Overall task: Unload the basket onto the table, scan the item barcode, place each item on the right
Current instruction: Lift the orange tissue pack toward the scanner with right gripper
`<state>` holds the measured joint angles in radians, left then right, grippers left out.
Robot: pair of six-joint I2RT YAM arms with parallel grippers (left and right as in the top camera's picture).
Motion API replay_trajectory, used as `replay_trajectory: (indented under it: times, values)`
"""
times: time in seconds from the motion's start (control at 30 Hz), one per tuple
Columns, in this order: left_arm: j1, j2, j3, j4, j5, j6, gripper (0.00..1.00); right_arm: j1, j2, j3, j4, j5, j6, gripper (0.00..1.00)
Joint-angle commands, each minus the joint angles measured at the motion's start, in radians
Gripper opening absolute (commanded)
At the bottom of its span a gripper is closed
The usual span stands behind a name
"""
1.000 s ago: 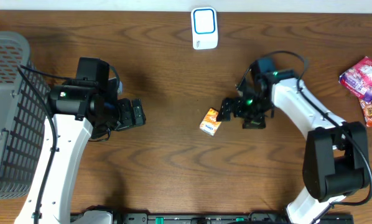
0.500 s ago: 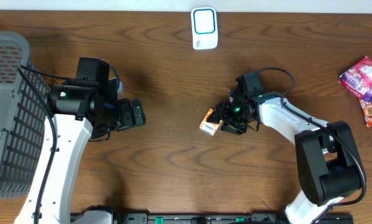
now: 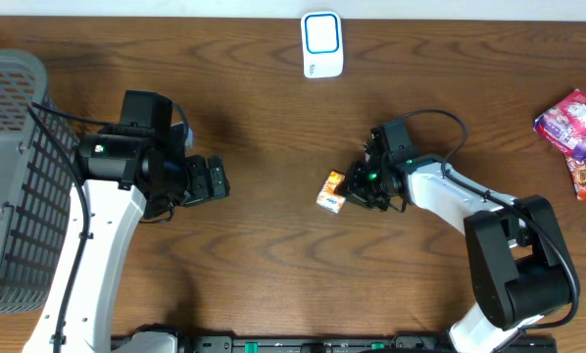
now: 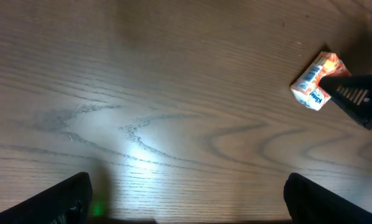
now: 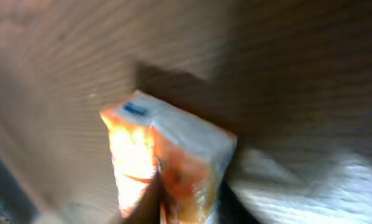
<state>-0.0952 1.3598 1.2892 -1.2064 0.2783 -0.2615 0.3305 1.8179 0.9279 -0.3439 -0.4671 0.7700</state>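
My right gripper [image 3: 351, 186] is closed tight on the near edge of the packet [image 3: 331, 191]. The packet lies on the table [image 3: 273, 275] about midway across, well short of the scanner [image 3: 322, 44] at the far edge. My left gripper [image 3: 218, 179] hangs wide open and empty, well off to the left. The pinch seems to catch the packet's long side, around its middle, so I judge the lift should be slow and straight up, watching that the packet neither slips nor swings. I cannot see a barcode on any face shown, so I would find it first, then turn that face flat toward the scanner with my fingers clear of the print. The packet is a small soft pillow of glossy film, orange and white with a blue patch. Its creased skin will likely flex and glare under light, so I should hold it taut and steady. The table is matt brown wood with a strong grain. The scanner is a hard white rounded slab with a blue ring.
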Motion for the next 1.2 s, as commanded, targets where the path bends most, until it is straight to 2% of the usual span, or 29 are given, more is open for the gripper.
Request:
replay_trajectory:
  times: [0.0, 0.1, 0.13, 0.17, 0.2, 0.3, 0.53, 0.67, 0.9, 1.0, 1.17]
  values:
    - [0.002, -0.001, 0.001, -0.004, -0.011, 0.006, 0.98, 0.012, 0.041, -0.053, -0.026, 0.076, -0.032, 0.01]
    - [0.002, -0.001, 0.001, -0.005, -0.011, 0.006, 0.98, 0.000, 0.040, -0.045, 0.014, -0.087, -0.169, 0.01]
    - [0.002, -0.001, 0.001, -0.005, -0.011, 0.006, 0.98, -0.005, 0.040, -0.044, 0.042, -0.166, -0.246, 0.01]
    - [0.002, -0.001, 0.001, -0.005, -0.011, 0.006, 0.98, -0.013, 0.039, -0.044, 0.091, -0.340, -0.405, 0.01]
    - [0.002, -0.001, 0.001, -0.005, -0.011, 0.006, 0.98, -0.018, 0.039, -0.044, 0.110, -0.437, -0.493, 0.01]
    - [0.002, -0.001, 0.001, -0.004, -0.011, 0.006, 0.98, -0.031, 0.039, -0.044, 0.123, -0.606, -0.674, 0.01]
    - [0.002, -0.001, 0.001, -0.005, -0.011, 0.006, 0.98, -0.040, 0.039, -0.044, 0.088, -0.645, -0.807, 0.01]
    - [0.002, -0.001, 0.001, -0.004, -0.011, 0.006, 0.98, -0.023, 0.039, -0.044, 0.051, -0.762, -0.977, 0.01]
    - [0.002, -0.001, 0.001, -0.004, -0.011, 0.006, 0.98, 0.015, 0.039, -0.045, -0.090, -0.771, -1.174, 0.01]
    - [0.002, -0.001, 0.001, -0.005, -0.011, 0.006, 0.98, 0.018, 0.039, -0.045, -0.103, -0.783, -1.178, 0.01]
    - [0.002, -0.001, 0.001, -0.004, -0.011, 0.006, 0.98, 0.018, 0.039, -0.045, -0.068, -0.922, -1.141, 0.01]
